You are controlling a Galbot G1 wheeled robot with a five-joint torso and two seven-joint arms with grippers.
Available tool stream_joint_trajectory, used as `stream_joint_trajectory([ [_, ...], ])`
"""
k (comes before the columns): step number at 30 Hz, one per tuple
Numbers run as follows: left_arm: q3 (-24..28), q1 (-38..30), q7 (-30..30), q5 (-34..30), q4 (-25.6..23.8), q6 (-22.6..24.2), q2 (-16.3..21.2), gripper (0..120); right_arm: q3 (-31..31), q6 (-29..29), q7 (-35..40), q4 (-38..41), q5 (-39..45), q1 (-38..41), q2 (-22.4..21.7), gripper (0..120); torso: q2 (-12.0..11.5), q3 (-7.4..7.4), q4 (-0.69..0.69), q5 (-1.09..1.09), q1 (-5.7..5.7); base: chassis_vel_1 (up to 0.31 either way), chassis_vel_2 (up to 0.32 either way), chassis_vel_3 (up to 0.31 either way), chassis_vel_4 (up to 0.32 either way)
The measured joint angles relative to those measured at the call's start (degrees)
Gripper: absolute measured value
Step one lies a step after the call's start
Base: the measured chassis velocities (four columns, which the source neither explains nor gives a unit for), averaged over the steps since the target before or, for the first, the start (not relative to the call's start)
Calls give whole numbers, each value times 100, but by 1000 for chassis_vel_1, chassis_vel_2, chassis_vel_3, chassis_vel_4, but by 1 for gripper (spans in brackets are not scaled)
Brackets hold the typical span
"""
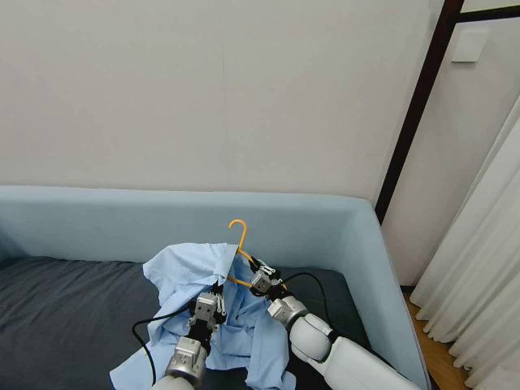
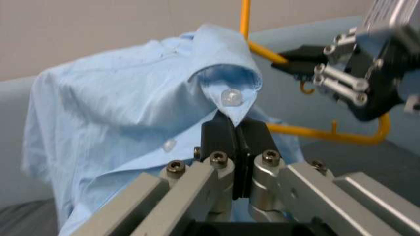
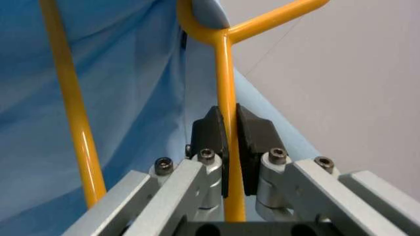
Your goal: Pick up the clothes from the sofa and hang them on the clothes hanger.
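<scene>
Nearest, pinches the collar tip of the light blue shirt [image 2: 131, 98] with the left gripper [image 2: 235, 130], pressed together on the cloth just below a small white button [image 2: 231, 97]. Just beside it and a little farther, clamps the right gripper [image 3: 227, 130] on one yellow rod of the hanger [image 3: 226, 73], shut tight around the metal with no gap to see.

Holds both things in the air above the dark seat of the sofa [image 1: 81, 215], a little right of its middle. Drapes the shirt over the left side of the hanger, collar up by the neck, and lets the lower part trail down to the seat. Leaves the other side of the hanger bare.

Looks like the middle step: dressing the hanger, with one shoulder on and the second not yet. Probably calls next for letting go of the collar and moving the left gripper to the shirt's left side, with the hanger held steady. May need care on the bare side, since the right gripper sits on that same side.

Points the hook up, toward the pale wall [image 1: 244, 97] behind the sofa. Lays the long axis roughly left to right, tilted down to the right.
</scene>
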Motion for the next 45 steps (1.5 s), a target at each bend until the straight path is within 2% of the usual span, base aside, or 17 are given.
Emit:
stream_joint_trajectory([
  [9, -117, 156, -121, 100, 90, 85, -256, 0, 0, 164, 15, 186, -187, -12, -148, 4, 0, 0, -1, 1, 0, 0, 0, 0, 0],
  [12, -123, 200, -220, 109, 89, 378, -299, 15, 112, 430, -16, 194, -405, -107, -242, 4, 0, 0, -2, 1, 0, 0, 0, 0, 0],
  [16, -220, 345, -249, 241, 30, 476, -227, 25, 206, 589, -49, 194, -570, -161, -287, 4, 0, 0, -2, 1, 0, 0, 0, 0, 0],
  [18, -361, 554, -252, 422, -58, 493, -111, 34, 272, 652, -54, 204, -633, -196, -319, 4, 0, 0, 0, 1, 0, 0, 0, 0, 0],
  [20, -559, 800, -253, 579, -174, 401, -6, 45, 345, 694, -56, 212, -651, -205, -340, 4, 0, 0, 1, 1, 0, 0, 0, 0, 0],
  [23, -726, 930, -253, 657, -244, 291, 27, 49, 374, 707, -59, 228, -653, -208, -364, 4, 0, 0, 1, 1, 0, 0, 0, 0, 0],
  [24, -885, 1004, -263, 701, -317, 182, 61, 58, 392, 713, -64, 256, -651, -215, -397, 4, 0, 0, 1, 1, 0, 0, 0, 0, 0],
  [30, -1249, 879, -123, 682, -379, -126, 282, 76, 495, 727, -81, 366, -628, -297, -526, 4, 0, 0, 0, -1, 0, 0, 0, 0, 0],
  [32, -1481, 738, 339, 574, -177, -536, 480, 86, 546, 728, -83, 433, -590, -346, -585, 4, 0, 0, -1, 0, 0, 0, 0, 0, 0],
  [33, -1481, 738, 339, 574, -177, -536, 480, 86, 546, 728, -83, 433, -590, -346, -585, 4, 0, 0, -1, 0, 0, 0, 0, 0, 0],
  [34, -1609, 590, 797, 377, 69, -983, 647, 92, 592, 728, -83, 500, -548, -389, -635, 4, 0, 0, 0, 1, 0, 0, 0, 0, 0],
  [35, -1638, 219, 1539, 13, 676, -1706, 913, 99, 696, 729, -76, 595, -529, -453, -714, 4, 0, 1, 0, -2, 0, 0, 0, 0, 0],
  [36, -1547, -110, 2049, -343, 991, -2035, 1062, 100, 741, 746, -76, 657, -529, -486, -782, 4, 0, 1, 2, -1, 0, 0, 0, 0, 0],
  [38, -1513, -199, 2157, -438, 1048, -2077, 1092, 100, 750, 754, -77, 674, -536, -496, -806, 4, 0, 1, 2, -1, 0, 0, 0, 0, 0],
  [41, -1042, -1358, 3271, -1301, 1521, -2397, 1533, 100, 881, 933, -137, 744, -804, -595, -978, 4, 0, 1, -3, 1, 1, 0, 0, 0, 0],
  [42, -1042, -1358, 3271, -1301, 1521, -2397, 1533, 100, 881, 933, -137, 744, -804, -595, -978, 4, 0, 1, -3, 1, 1, 0, 0, 0, 0],
  [45, -356, -2434, 4286, -2160, 1827, -2463, 1982, 100, 989, 1073, -197, 752, -1056, -662, -1076, 4, 0, 2, -1, 0, 1, 0, 0, 0, 0],
])
